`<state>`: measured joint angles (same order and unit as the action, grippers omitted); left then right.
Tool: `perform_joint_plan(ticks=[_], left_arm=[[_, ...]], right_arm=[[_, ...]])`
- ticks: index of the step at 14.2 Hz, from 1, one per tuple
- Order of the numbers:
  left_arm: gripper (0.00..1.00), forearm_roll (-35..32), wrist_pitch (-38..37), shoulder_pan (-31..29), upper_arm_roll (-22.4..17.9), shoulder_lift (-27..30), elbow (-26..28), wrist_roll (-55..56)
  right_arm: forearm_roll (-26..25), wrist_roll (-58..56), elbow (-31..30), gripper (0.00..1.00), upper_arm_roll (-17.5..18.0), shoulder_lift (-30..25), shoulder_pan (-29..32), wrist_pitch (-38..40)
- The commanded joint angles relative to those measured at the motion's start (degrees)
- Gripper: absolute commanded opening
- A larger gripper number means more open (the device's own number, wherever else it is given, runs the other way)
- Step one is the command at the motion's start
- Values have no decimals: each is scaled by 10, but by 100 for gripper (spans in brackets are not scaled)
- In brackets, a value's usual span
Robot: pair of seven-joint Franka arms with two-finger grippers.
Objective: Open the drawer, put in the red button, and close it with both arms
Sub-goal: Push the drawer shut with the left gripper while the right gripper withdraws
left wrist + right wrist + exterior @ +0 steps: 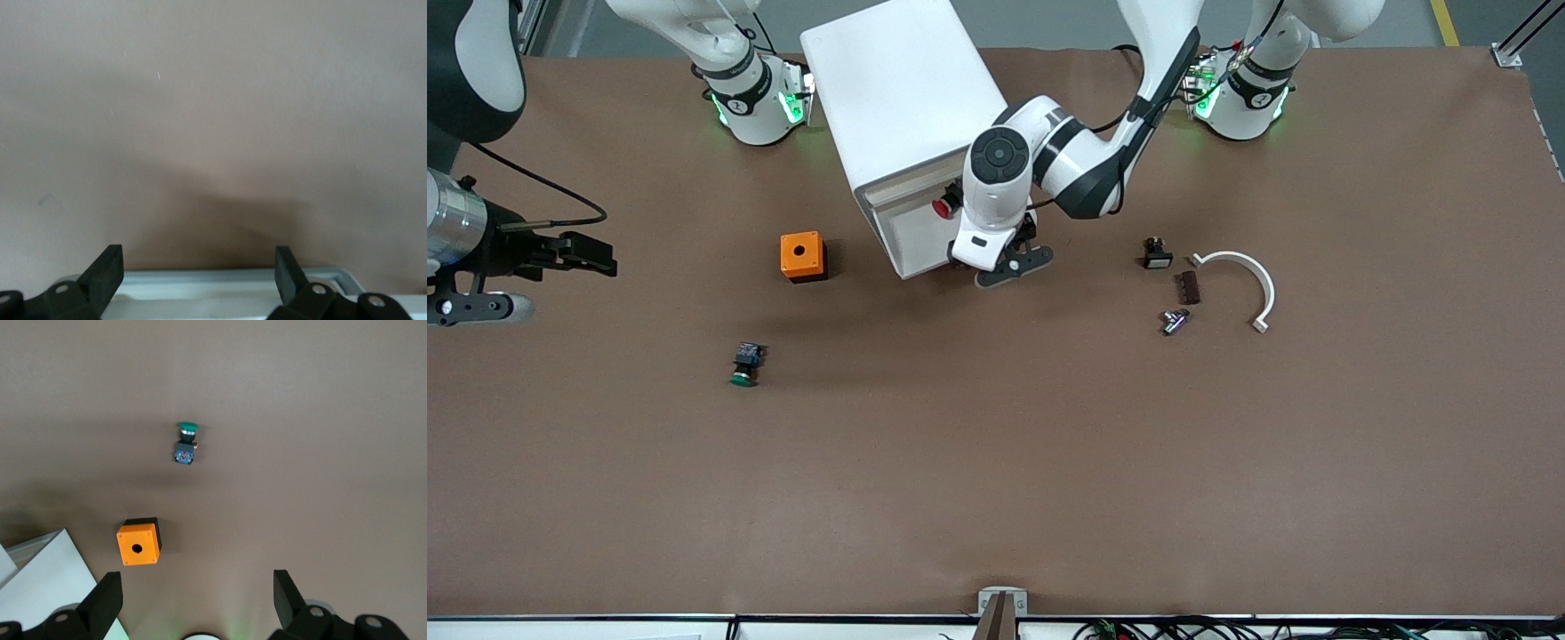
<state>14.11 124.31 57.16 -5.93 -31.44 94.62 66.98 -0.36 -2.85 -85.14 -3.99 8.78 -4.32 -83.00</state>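
The red button (942,207) lies in the drawer (911,227), pulled out of the cabinet (903,98). Left hand (1021,260) – fingers spread, empty – over the drawer's front edge. Right hand (591,253) waits, spread, above bare desk (996,462).

A wide brown table (996,498) meets grey floor (1049,22) at its edge.
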Motion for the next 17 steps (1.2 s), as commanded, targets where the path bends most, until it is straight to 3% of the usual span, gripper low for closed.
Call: perform_joint_plan(ticks=[1, 6, 12, 17], left_arm=[[100, -3, 0, 2, 22, 1, -2, 25], [100, 1, 0, 2, 49, 0, -1, 44], [100, 75, 0, 2, 50, -4, -2, 42], [100, 114, 0, 2, 55, -12, -2, 45]], right_arm=[[-2, -8, 9, 100, 13, -1, 18, 16], [-5, -14, 13, 100, 13, 3, 45, 20], [-3, -8, 19, 100, 13, 3, 56, 32], [-1, -7, 88, 100, 13, 4, 63, 89]])
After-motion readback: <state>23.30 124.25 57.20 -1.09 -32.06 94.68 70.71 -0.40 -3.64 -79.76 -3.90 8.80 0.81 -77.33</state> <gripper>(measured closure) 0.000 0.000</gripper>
